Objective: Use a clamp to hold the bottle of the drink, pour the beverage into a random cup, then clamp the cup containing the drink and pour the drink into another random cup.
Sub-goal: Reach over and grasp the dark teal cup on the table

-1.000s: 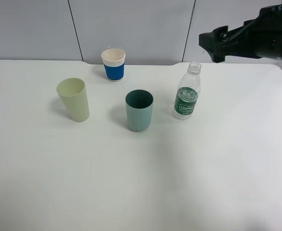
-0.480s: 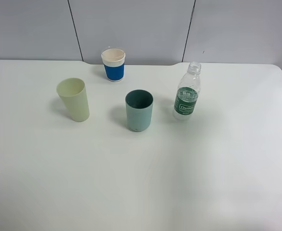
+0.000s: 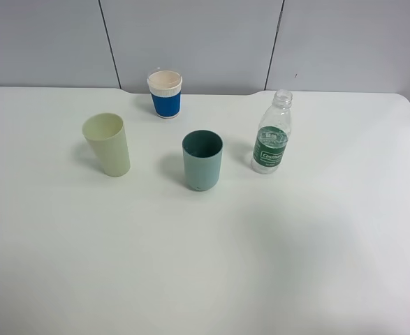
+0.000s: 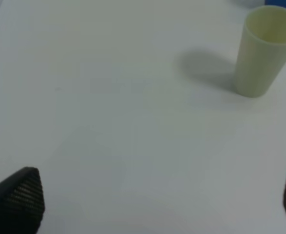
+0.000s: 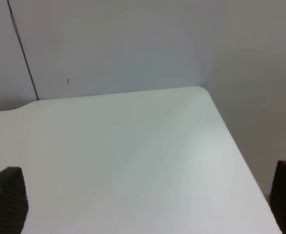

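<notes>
So | step 1 (bottle grab) is already over: bottle is standing upright, right of the teal cup | left gripper and right gripper are both gaping wide, holding nothing | next: right gripper's probably staying clear of the bottle.

Lab-like; bare white table; grey wall panels
</notes>
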### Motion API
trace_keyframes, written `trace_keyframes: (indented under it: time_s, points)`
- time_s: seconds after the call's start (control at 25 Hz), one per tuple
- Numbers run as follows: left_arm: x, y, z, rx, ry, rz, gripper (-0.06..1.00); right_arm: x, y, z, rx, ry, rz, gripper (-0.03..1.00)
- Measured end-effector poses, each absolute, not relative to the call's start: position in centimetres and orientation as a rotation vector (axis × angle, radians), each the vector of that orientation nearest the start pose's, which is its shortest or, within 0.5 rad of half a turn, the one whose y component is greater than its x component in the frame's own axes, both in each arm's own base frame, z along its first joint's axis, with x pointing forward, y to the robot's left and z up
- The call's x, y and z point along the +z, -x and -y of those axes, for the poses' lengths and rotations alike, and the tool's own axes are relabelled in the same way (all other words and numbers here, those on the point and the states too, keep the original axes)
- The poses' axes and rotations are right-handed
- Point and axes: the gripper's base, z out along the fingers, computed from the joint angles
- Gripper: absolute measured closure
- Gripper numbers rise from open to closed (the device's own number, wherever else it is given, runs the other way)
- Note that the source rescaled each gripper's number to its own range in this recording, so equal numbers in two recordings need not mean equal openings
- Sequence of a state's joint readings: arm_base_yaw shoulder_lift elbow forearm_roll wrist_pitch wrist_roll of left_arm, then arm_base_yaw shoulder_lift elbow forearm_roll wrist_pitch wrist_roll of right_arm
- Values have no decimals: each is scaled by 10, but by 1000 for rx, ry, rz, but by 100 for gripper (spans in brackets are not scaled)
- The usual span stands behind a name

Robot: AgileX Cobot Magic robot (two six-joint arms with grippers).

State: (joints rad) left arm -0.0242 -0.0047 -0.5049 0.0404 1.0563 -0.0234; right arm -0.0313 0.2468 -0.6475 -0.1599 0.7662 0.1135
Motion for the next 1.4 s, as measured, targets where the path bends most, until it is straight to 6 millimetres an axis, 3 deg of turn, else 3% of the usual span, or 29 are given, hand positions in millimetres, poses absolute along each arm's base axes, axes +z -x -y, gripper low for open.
trace_keyframes:
  time_s: [0.2, 0.4, 0.76, 1.4]
  points:
    - [279, 6, -3, 18, 1, -2030, -6, 333, 6, 9, -93, -131, -1802, -3]
    - [279, 6, -3, 18, 1, -2030, -6, 322, 24, 8, -75, -138, -1828, -3]
    - [279, 6, -3, 18, 1, -2030, -6, 282, 12, 0, 16, -109, -2065, -3]
    - [279, 6, -3, 18, 1, -2030, -6, 277, 6, 1, 17, -109, -2041, -3]
